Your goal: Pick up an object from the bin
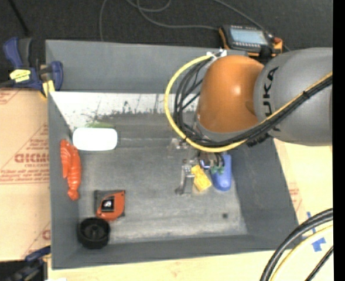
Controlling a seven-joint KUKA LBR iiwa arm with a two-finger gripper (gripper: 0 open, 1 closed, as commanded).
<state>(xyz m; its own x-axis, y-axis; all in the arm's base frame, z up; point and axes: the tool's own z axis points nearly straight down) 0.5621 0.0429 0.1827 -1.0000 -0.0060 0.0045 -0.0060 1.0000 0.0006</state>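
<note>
My gripper [188, 179] hangs below the orange wrist cover over the right middle of the bin floor. A small yellow piece [202, 181] lies right beside it and touches it on its right side. A blue rounded thing [222, 178] with a bit of green at its top sits just right of the yellow piece. The arm hides the upper part of both things. I cannot make out whether the yellow piece is gripped.
On the left lie a white oval thing [95, 139] and an orange lobster-like toy [71, 168]. An orange and black tape measure [110, 204] and a black round cap [94, 232] sit at the front left.
</note>
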